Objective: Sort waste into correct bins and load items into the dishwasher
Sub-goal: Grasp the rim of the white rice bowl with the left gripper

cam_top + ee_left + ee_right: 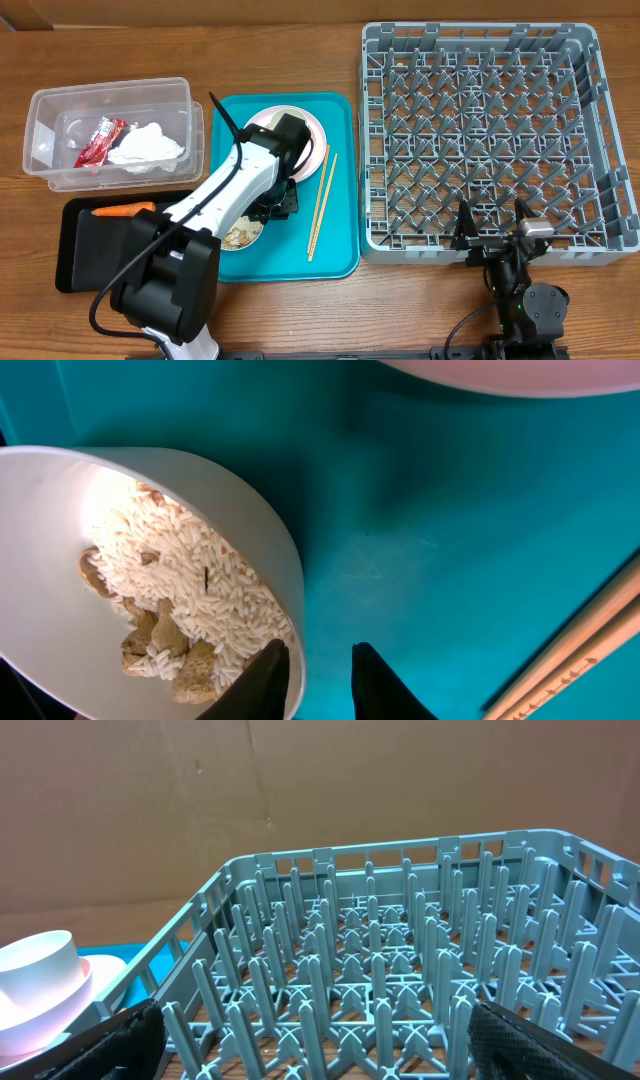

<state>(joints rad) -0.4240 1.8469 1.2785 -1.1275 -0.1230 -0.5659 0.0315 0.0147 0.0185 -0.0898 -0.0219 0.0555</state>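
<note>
Between the parted, not-yet-clamped fingers of the left pincer [320, 678] sits the rim of the white bowl [255, 530] of rice crumbs [170, 575] on the teal tray [420, 530], so it should close squarely and lift level to avoid spilling.

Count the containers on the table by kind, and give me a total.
Clear rectangular plastic tub: 1
Shallow black rectangular tray: 1
Large teal serving tray: 1
Square grey plastic dish rack: 1
Total: 4
</note>
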